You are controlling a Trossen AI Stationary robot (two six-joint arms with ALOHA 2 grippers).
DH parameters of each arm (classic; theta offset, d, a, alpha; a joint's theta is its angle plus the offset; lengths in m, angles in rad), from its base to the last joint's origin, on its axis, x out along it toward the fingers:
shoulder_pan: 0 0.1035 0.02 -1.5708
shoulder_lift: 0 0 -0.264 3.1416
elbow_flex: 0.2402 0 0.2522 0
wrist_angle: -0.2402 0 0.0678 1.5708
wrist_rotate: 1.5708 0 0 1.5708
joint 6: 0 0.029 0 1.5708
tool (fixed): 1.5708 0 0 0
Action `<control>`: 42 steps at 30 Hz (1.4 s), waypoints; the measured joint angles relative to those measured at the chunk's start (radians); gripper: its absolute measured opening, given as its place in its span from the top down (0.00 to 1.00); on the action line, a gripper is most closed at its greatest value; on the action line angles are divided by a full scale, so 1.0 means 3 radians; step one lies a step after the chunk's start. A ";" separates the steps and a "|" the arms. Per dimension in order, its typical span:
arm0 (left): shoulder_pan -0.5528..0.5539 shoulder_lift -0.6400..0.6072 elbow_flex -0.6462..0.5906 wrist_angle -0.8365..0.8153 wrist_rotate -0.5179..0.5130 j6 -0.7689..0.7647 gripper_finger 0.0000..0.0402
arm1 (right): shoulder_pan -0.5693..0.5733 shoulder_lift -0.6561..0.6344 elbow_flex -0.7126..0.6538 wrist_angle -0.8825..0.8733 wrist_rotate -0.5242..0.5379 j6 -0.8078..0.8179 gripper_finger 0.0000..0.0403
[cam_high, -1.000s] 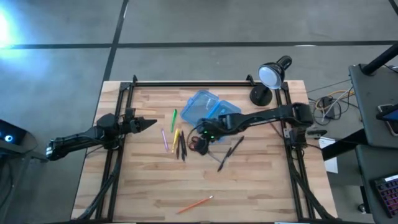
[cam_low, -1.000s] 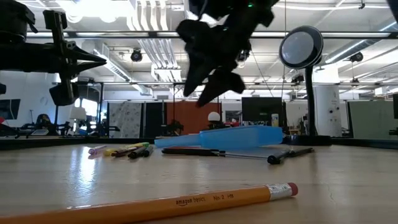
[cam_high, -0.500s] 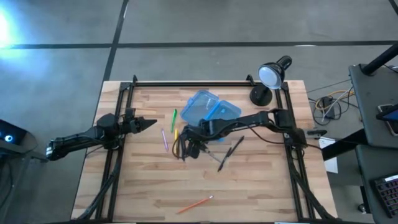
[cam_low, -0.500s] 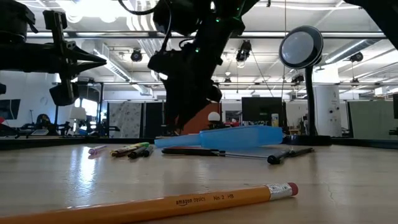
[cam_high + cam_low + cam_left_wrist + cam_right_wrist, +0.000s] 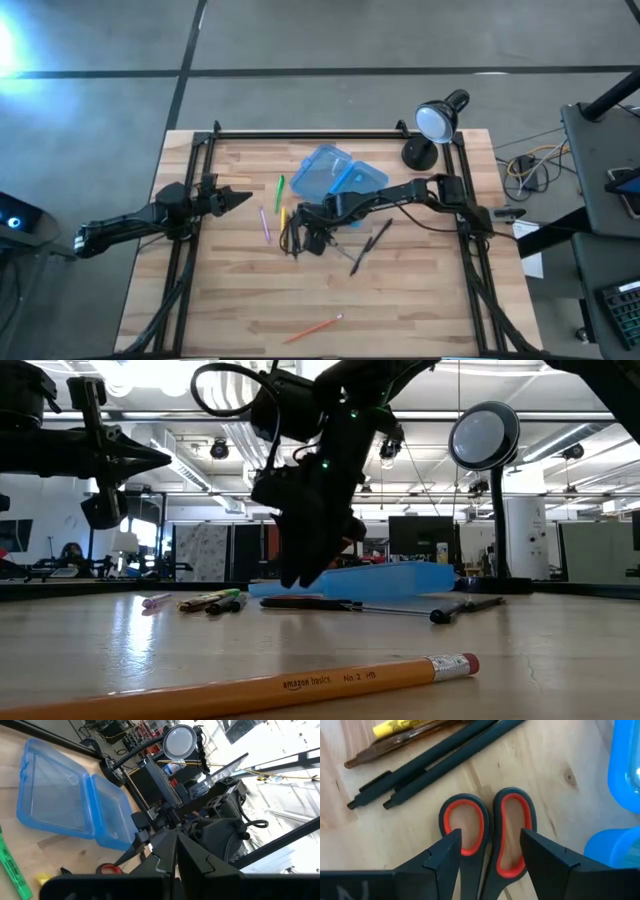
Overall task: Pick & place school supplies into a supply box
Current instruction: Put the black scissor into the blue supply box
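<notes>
The small scissors (image 5: 487,827) lie flat on the wood, their black handles lined with red. My right gripper (image 5: 490,857) is open just above them, pointing down, one finger over each handle loop; in the high view it is at the table's middle (image 5: 310,237). Beside it lie two black pens (image 5: 435,760) and a yellow one (image 5: 400,726). The translucent blue supply box (image 5: 335,178) lies open just beyond. A green pen (image 5: 280,190), a pink one (image 5: 265,225), another black pen (image 5: 370,245) and an orange pencil (image 5: 315,327) are scattered. My left gripper (image 5: 238,198) waits shut at the left.
A black desk lamp (image 5: 432,125) stands at the far right corner, behind the box. A black frame rail (image 5: 320,133) runs along the far edge and down both sides. The orange pencil (image 5: 250,685) lies alone near the near edge, with bare wood around it.
My right gripper has come down to just over the scissors' handles. It has stayed open. The supplies and the box have not moved.
</notes>
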 joint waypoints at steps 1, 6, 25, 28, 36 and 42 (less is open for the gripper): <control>0.0000 0.0000 0.0000 -0.0001 0.0000 0.0006 1.00 | 0.0000 0.0000 -0.0014 0.0005 -0.0001 -0.0001 0.52; 0.0000 0.0000 0.0000 -0.0003 0.0000 0.0008 1.00 | -0.0007 0.0042 -0.0102 0.0211 -0.0004 0.0000 0.52; 0.0001 0.0000 0.0000 0.0000 0.0000 0.0007 1.00 | -0.0037 0.0270 0.0098 -0.0052 0.0015 -0.0098 0.73; 0.0000 0.0000 0.0000 0.0001 0.0000 0.0007 1.00 | -0.0039 0.0256 0.0110 -0.0063 0.0015 -0.0112 0.83; 0.0000 0.0000 0.0000 0.0003 0.0000 0.0007 1.00 | -0.0040 0.0243 0.0518 -0.0282 0.0012 -0.0090 0.86; 0.0000 0.0000 0.0000 0.0004 0.0000 0.0006 1.00 | -0.0113 -0.0009 0.0974 -0.0469 0.0118 0.0372 0.86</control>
